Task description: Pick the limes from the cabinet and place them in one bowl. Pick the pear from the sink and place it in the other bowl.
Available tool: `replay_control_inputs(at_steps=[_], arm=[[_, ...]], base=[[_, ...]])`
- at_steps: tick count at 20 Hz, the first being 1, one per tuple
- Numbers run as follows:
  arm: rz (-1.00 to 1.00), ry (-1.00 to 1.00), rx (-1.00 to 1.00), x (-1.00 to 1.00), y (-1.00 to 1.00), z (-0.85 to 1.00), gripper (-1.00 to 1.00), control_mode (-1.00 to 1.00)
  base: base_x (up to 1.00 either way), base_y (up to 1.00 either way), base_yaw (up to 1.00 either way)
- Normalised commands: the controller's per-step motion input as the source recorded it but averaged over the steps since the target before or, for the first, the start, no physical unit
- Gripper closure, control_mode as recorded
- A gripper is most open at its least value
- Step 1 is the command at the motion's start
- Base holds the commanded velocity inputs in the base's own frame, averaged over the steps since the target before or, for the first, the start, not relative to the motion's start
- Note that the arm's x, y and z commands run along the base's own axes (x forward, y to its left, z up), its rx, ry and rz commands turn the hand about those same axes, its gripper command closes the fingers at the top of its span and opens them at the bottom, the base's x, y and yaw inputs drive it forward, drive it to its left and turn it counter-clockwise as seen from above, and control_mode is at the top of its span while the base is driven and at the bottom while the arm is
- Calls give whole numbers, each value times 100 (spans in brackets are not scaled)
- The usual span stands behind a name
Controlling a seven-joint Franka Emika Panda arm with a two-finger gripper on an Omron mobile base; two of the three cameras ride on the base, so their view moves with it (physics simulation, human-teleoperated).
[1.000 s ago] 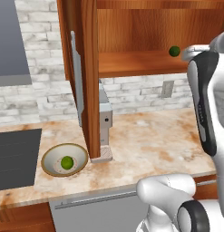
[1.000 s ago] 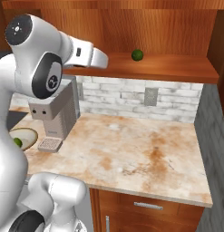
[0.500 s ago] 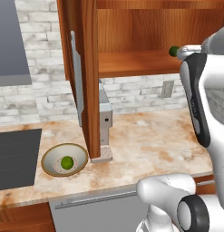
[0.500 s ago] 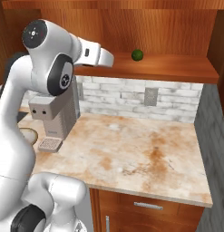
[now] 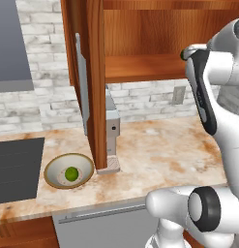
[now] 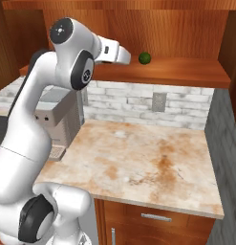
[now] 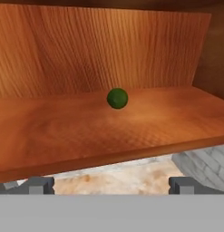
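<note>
A lime [image 7: 117, 98] sits on the cabinet [image 6: 186, 72] shelf, toward its back edge and apart from the front edge. The pincer [image 7: 111, 185] is raised level with that front edge, jaws wide with nothing between the fingertips [image 7: 38, 185], well short of the fruit. Another lime [image 5: 71, 173] lies in the cream bowl [image 5: 55, 165] on the counter just right of the cooktop, beside the open cabinet door [image 5: 92, 82].
</note>
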Motion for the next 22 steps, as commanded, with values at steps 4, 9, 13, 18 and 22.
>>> replay_control_inputs(at_steps=[4, 9, 13, 18, 22], arm=[[1, 0, 0, 48, -17, -3, -100, -100], [0, 0, 0, 51, -22, -8, -100, -100], [0, 0, 0, 52, -22, -6, -100, -100], [0, 0, 0, 51, -15, -4, -100, -100], [0, 0, 0, 53, -8, -14, -100, -100]], base=[[0, 0, 0], [0, 0, 0], [0, 0, 0], [0, 0, 0], [0, 0, 0]])
